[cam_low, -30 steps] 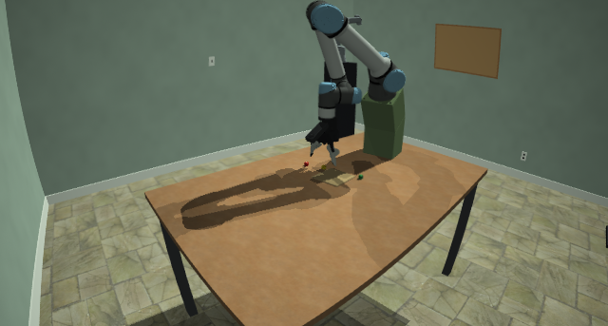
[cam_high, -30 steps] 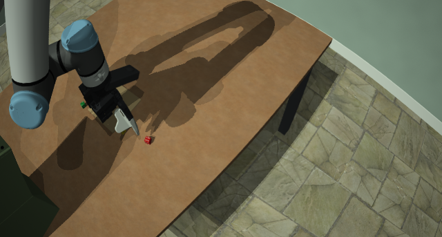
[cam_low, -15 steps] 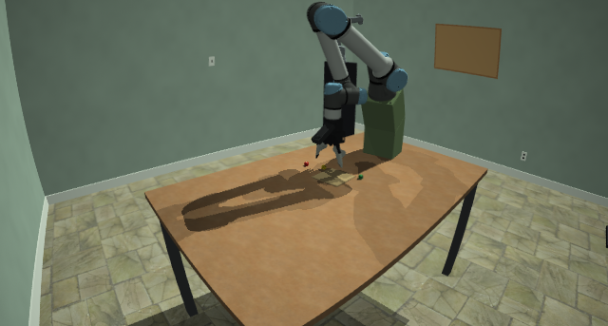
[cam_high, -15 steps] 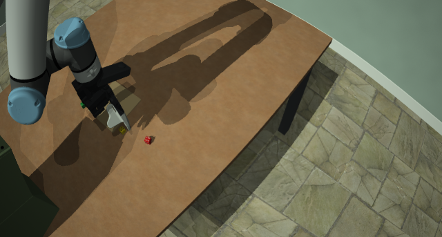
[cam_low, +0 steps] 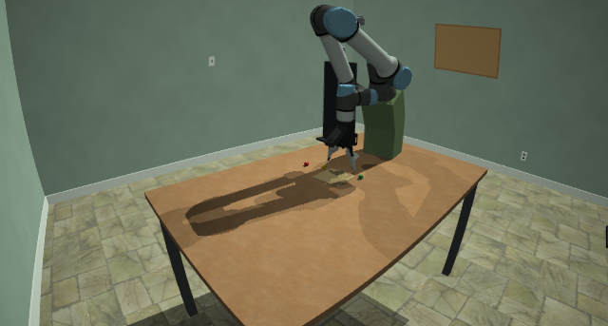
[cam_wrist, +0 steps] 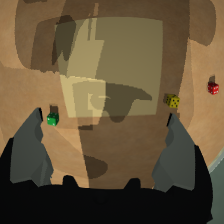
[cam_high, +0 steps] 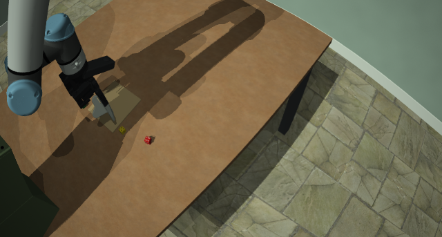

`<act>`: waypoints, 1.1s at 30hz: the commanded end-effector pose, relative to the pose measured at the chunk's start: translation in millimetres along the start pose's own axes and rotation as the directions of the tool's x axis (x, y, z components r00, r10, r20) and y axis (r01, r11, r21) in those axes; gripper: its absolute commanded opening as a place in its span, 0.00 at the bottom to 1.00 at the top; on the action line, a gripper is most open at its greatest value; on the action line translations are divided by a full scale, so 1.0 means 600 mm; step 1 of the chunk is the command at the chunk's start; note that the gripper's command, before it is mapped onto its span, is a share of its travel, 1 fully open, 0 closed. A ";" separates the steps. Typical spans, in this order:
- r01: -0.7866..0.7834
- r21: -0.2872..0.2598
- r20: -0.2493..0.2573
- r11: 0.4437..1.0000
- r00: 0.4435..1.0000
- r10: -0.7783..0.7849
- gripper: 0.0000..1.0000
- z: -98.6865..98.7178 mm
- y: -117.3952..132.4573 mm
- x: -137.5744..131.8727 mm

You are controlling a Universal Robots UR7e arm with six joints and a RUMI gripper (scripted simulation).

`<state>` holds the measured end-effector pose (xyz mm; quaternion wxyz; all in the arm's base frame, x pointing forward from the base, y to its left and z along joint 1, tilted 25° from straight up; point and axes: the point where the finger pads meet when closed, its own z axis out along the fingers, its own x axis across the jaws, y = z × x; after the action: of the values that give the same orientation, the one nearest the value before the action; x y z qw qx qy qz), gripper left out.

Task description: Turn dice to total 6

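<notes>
The mat (cam_high: 128, 100) (cam_low: 327, 176) (cam_wrist: 135, 50) is a pale yellowish square. A green die (cam_low: 360, 177) (cam_wrist: 53, 119) lies off it, left of its near left corner in the wrist view. A yellow die (cam_high: 121, 129) (cam_low: 324, 166) (cam_wrist: 173, 101) lies just off its right edge. A red die (cam_high: 148, 139) (cam_low: 306, 163) (cam_wrist: 213, 88) lies farther right. All three look flat; their top numbers are too small to read surely. My gripper (cam_low: 341, 164) (cam_wrist: 105, 111) is open and empty above the mat's near side, its fingertips near the green and yellow dice in the wrist view.
The brown table (cam_high: 221, 126) (cam_low: 294, 250) carries the dice and mat. A dark green pedestal (cam_high: 27, 195) (cam_low: 382, 131) stands at the arm's base. Arm shadows fall across the mat and table.
</notes>
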<state>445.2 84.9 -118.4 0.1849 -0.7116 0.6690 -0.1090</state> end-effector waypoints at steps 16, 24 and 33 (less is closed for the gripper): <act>-0.008 0.001 -0.008 1.000 1.000 0.008 1.00 0.001 0.027 -0.118; -0.008 0.001 -0.008 1.000 1.000 0.008 1.00 0.002 0.034 -0.147; -0.008 0.001 -0.008 1.000 1.000 0.008 1.00 0.002 0.036 -0.158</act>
<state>417.9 176.5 -118.9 0.1840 -0.7095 0.6712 -0.1107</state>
